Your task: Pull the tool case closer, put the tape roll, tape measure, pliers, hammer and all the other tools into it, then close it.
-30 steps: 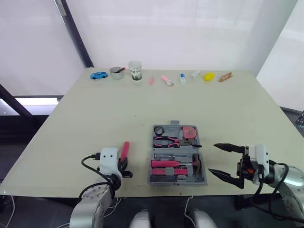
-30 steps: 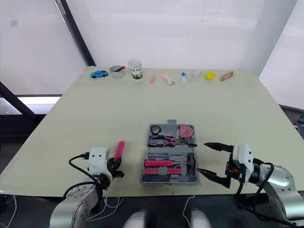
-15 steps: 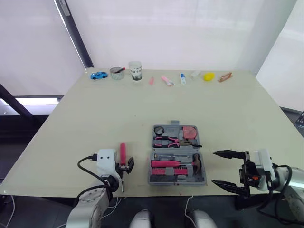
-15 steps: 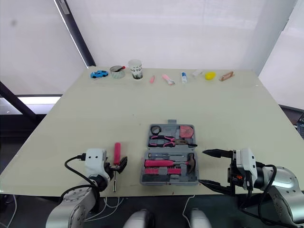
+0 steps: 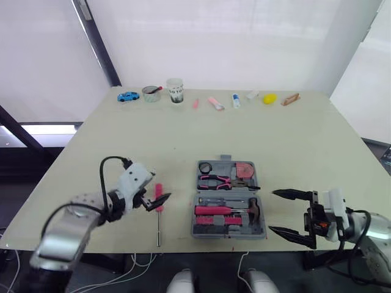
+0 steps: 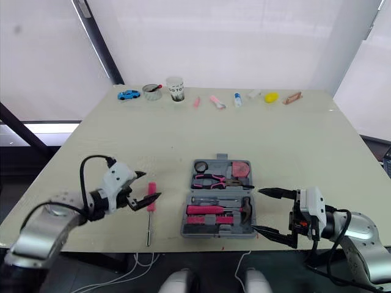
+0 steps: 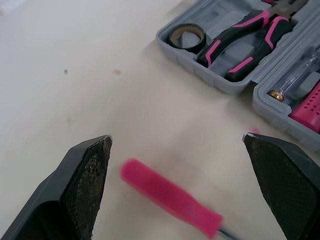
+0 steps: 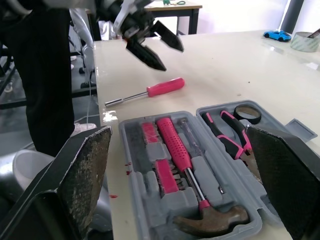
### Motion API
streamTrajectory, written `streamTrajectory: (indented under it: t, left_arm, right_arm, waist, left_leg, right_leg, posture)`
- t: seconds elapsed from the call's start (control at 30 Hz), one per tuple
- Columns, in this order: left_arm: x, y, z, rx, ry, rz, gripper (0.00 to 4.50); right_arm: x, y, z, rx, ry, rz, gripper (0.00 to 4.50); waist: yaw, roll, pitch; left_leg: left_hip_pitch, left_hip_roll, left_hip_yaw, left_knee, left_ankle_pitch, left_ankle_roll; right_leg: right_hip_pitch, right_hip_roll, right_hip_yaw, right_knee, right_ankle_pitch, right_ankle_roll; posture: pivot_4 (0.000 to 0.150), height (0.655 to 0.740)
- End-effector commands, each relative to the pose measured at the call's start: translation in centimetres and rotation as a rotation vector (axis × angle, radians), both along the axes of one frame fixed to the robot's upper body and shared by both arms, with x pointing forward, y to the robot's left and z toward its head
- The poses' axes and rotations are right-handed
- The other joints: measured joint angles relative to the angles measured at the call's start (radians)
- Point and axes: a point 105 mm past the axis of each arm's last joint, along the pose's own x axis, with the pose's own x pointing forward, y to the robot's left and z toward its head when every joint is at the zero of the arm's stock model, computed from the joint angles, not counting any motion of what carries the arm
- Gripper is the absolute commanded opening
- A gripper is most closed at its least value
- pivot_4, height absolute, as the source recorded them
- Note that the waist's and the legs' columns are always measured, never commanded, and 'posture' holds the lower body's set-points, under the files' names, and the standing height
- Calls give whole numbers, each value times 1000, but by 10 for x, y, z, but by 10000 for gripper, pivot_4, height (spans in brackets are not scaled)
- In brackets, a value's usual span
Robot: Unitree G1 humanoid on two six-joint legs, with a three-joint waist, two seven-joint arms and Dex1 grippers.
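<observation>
The grey tool case [image 5: 198,215] lies open near the table's front edge. It holds a tape roll [image 5: 204,167], pink-and-black pliers [image 5: 217,179], a pink tape measure [image 5: 244,170], a hammer [image 5: 252,210] and pink-handled tools. A pink-handled screwdriver [image 5: 158,210] lies on the table just left of the case, handle pointing away. My left gripper [image 6: 149,186] hovers open over that handle [image 7: 170,197], holding nothing. My right gripper [image 5: 272,211] stands open just right of the case, level with the hammer [image 8: 210,220], and is empty.
Along the table's far edge stand a blue toy car [image 5: 127,96], a tape roll [image 5: 149,93], a paper cup [image 5: 175,90], several small items and a yellow object [image 5: 269,97]. The case and screwdriver lie close to the front edge [image 5: 122,249].
My left gripper opened and let go of the screwdriver, which now lies on the table. The left arm rose and swung out to the left. The right gripper barely shifted.
</observation>
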Motion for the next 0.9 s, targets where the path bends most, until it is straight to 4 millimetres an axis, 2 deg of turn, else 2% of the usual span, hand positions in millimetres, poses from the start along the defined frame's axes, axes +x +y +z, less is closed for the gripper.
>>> streamTrajectory:
  t: [0.03,0.13,0.33,0.47,0.63,0.9]
  left_arm:
    - [-7,0,3,107,47,-246,44642]
    - [-10,-1,7,210,96,-478,44642]
    - [-1,-3,6,616,102,-935,44642]
    - [13,-9,9,816,93,-1083,44642]
    - [20,-14,0,1002,88,-1292,44642]
    - [29,-17,-14,1128,97,-1435,44642]
  right_arm:
    - [2,0,9,5,-50,-10,45000]
    - [1,-1,8,2,-44,-14,45000]
    - [4,-1,14,15,-53,-16,45000]
    - [4,-3,14,11,-50,-20,45000]
    - [2,-2,15,11,-47,-25,45000]
    - [2,1,17,14,-55,-29,45000]
  waist:
    - [-1,0,0]
    - [5,0,1]
    - [24,0,1]
    - [23,-1,2]
    - [22,-1,2]
    - [22,-1,2]
  left_leg:
    - [0,0,0,0,0,0]
    - [-1,0,0,0,0,0]
    - [-2,0,2,1,0,0]
    - [-3,0,2,1,0,0]
    - [-2,0,2,1,0,0]
    - [-2,0,2,2,0,0]
  right_leg:
    - [0,0,0,0,0,0]
    - [-1,0,0,0,0,0]
    - [-1,1,0,0,0,0]
    - [-1,1,2,-1,2,4]
    - [-1,1,2,0,2,5]
    - [-1,1,2,0,2,5]
  posture:
    - [1500,7400]
    - [1500,7400]
    - [1500,7400]
    - [1500,7400]
    - [1500,7400]
    - [1500,7400]
